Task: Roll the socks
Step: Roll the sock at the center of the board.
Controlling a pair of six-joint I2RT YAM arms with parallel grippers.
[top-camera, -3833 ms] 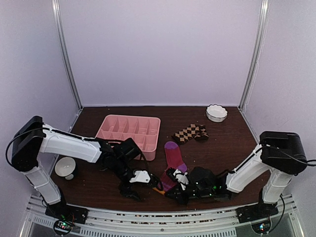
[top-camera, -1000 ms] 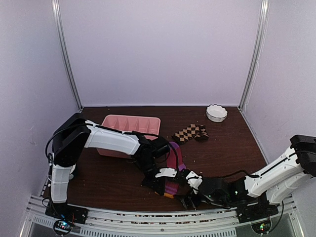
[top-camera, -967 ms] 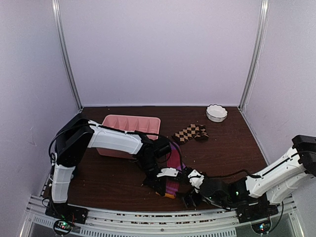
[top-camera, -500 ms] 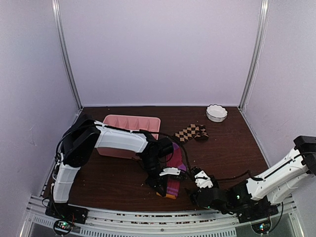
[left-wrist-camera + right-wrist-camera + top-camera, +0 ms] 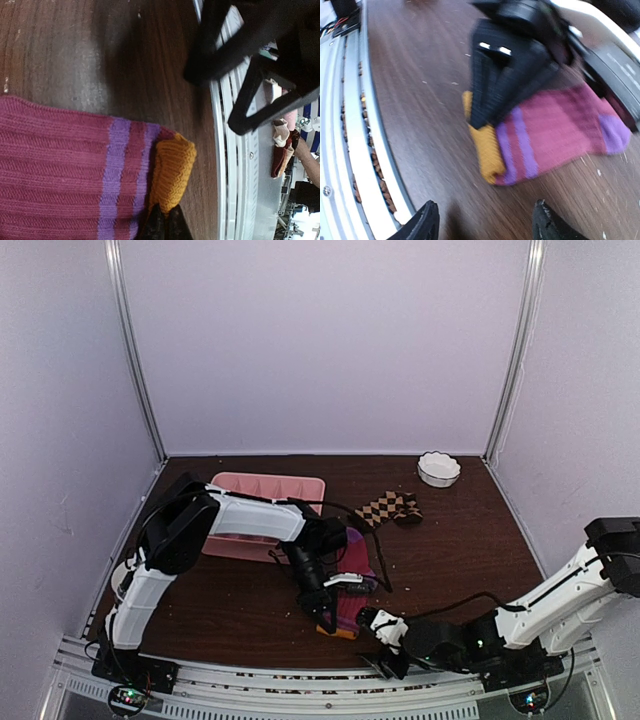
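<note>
- Tray (image 5: pixel 265 487) sits toward the back left of the tabletop (image 5: pixel 460 550).
- Far sock (image 5: pixel 388 508) lies right of the tray.
- Bowl (image 5: pixel 438 469) stands in the back right corner.
- Near sock (image 5: pixel 555 125) lies by the front edge, mid-table.

Setting: robot lab test cell. Plain pale walls (image 5: pixel 320 340), aluminium corner posts (image 5: pixel 135 350), slotted metal rail (image 5: pixel 350 125) left of right claw (image 5: pixel 485 225).

Left claw (image 5: pixel 162 221) tight; right claw (image 5: pixel 485 222) wide.

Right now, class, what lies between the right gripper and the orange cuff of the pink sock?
Only bare brown tabletop separates the right gripper from the orange cuff of the pink sock; the right wrist view shows this.
</note>
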